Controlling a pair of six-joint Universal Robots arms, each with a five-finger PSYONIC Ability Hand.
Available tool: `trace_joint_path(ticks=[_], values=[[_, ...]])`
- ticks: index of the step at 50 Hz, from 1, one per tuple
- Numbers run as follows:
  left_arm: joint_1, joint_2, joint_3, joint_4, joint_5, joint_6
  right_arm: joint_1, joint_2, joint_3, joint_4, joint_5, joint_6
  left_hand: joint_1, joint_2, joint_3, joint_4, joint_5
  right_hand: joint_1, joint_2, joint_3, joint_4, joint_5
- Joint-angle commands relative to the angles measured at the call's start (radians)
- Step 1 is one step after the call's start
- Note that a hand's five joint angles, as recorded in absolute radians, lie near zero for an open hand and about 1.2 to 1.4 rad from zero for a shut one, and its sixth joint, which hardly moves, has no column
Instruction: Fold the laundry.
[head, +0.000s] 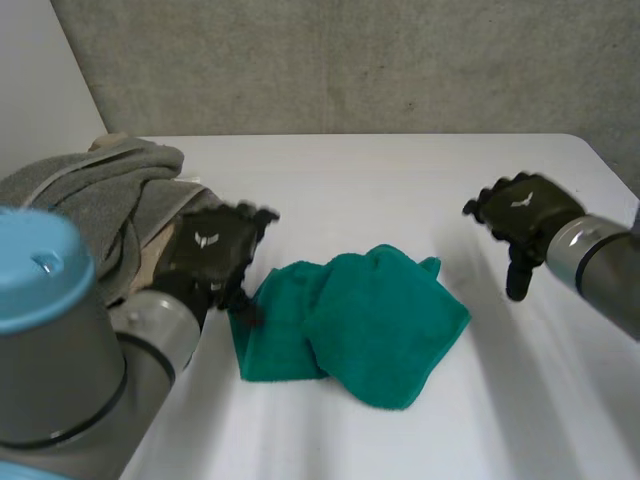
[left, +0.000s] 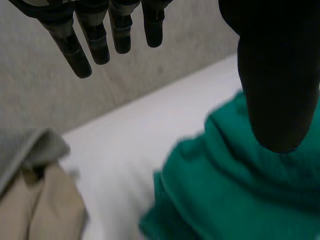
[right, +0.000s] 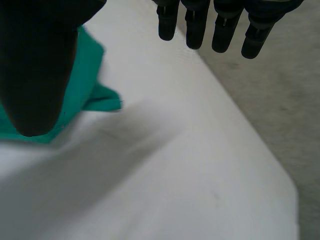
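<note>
Nearest us, the left arm (head: 60, 340) with its light-blue cap comes in low at the near left of the head view. Beyond it the white bench (head: 400, 190) runs back to a grey wall.

Largest item on it is a heap of laundry at the far left: a grey towel (head: 90, 195) lying rumpled over a beige garment (left: 45, 210). We see no fold in either.

Next, the green cloth (head: 370, 320), about mid-bench and slightly toward the near edge. It lies in two overlapping lobes, the right one on top of the left. Its edges do not line up and one corner sticks out on the far side. We read this as a loose doubling at best, not a finished fold.

Left hand (head: 208, 250) is at the green cloth's left edge, between the cloth and the heap. Its fingers (left: 100, 45) are straight and set well apart from the thumb, which hangs over the cloth; nothing is held. We cannot tell whether it touches the fabric.

Right hand (head: 525, 210) is over bare bench, well apart from the cloth to its right. Its fingers (right: 225, 30) are straight and it is empty.

Judgement: the task is at an early stage. The green cloth needs squaring and folding, and the whole heap waits.
</note>
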Motion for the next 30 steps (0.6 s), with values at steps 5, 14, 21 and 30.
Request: trace_joint_path(ticks=[5, 14, 21, 30], values=[[0.061, -0.142, -0.096, 0.059, 0.003, -0.002, 0.055, 0.086, 0.131, -0.238, -0.16, 0.006, 0.113, 0.094, 0.091, 0.099, 0.082, 0.025, 0.037, 0.038, 0.038, 0.024], [0.078, -0.199, -0.077, 0.059, 0.008, -0.013, 0.104, 0.166, 0.203, -0.491, -0.168, -0.003, 0.251, 0.232, 0.229, 0.237, 0.22, 0.072, 0.084, 0.085, 0.085, 0.071], [0.074, -0.251, -0.033, 0.051, 0.0, -0.019, 0.127, 0.253, 0.162, -0.51, -0.17, -0.014, 0.251, 0.232, 0.229, 0.237, 0.22, 0.476, 0.488, 0.489, 0.489, 0.475], [0.054, -0.305, 0.039, 0.036, -0.006, -0.017, 0.126, 0.255, 0.132, -0.494, -0.162, -0.014, 0.254, 0.235, 0.232, 0.24, 0.223, 1.174, 1.187, 1.188, 1.188, 1.174]])
